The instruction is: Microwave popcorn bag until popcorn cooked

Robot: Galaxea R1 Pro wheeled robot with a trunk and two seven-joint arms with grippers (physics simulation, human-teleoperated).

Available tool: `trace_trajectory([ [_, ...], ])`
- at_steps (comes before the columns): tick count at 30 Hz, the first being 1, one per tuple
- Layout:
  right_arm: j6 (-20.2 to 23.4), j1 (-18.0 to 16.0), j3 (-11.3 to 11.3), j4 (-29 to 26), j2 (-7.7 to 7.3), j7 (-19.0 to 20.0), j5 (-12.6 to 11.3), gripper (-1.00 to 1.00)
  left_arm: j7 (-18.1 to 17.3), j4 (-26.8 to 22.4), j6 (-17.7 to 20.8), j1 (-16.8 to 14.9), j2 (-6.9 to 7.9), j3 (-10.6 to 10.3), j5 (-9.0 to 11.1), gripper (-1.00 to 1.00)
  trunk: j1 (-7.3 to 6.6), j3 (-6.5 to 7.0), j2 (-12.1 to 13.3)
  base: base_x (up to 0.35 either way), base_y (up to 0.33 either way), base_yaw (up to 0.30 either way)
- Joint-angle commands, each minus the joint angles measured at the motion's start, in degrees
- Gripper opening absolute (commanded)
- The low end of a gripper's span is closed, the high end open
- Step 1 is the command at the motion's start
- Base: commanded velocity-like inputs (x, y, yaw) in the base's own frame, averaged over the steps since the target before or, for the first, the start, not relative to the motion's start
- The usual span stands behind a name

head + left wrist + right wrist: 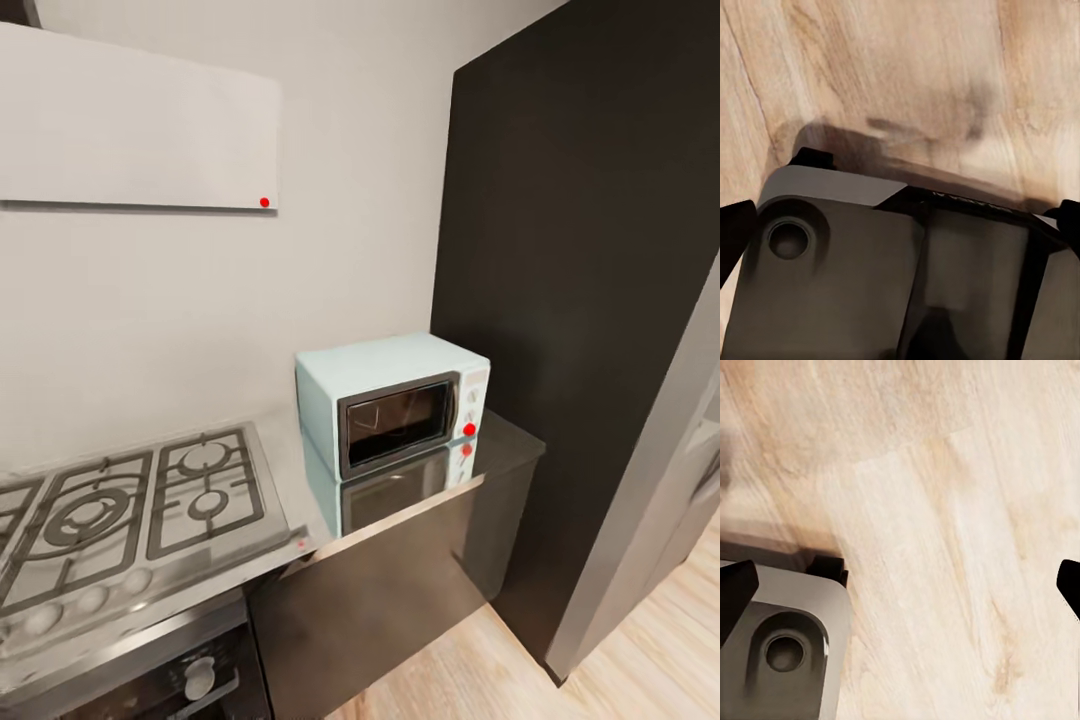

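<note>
Nearest in, both wrist cams look straight down at the pale wood floor (pixel 945 510), with grey bits of the robot's base (pixel 832 262) in frame. Each tool shows as dark fingertips (pixel 736 589) at opposite edges of its picture, so both look spread wide with nothing between them; same on the left (pixel 735 232). From the head cam, at about 8 o'clock there's one gas hob (pixel 110 510) with three burners I can count, and a black built-in oven (pixel 190 670) under it. Further back, near centre, one mint-blue microwave (pixel 392 410) sits on the steel worktop (pixel 400 505), door closed, its mirror image in the shiny surface. Behind at 2 o'clock is a tall dark cabinet (pixel 580 300), and at 10 o'clock one white wall panel (pixel 130 130). I count zero popcorn bags on this stretch, so it's presumably elsewhere along the worktop. Risk-wise, my guess: the robot wastes time here, or clips the worktop corner with its base when turning, since it's parked close.
</note>
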Motion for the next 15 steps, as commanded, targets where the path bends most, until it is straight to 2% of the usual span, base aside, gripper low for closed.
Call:
trace_trajectory([
  [1, -0.4, -0.1, -0.4, 0.2, -0.01, 0.1, 0.4, 1.00, 0.2, 0.0, -0.2, 0.0, -0.04, -0.5, 0.3, 1.00, 0.01, -0.07, -0.1, 0.000, 0.000, 0.287],
  [15, -0.6, -0.1, -0.5, 0.2, -0.19, 0.1, 0.4, 1.00, 0.2, -0.1, -0.3, 0.0, -0.61, -0.6, 0.3, 1.00, 0.01, -0.07, -0.1, 0.000, 0.000, 0.287],
])
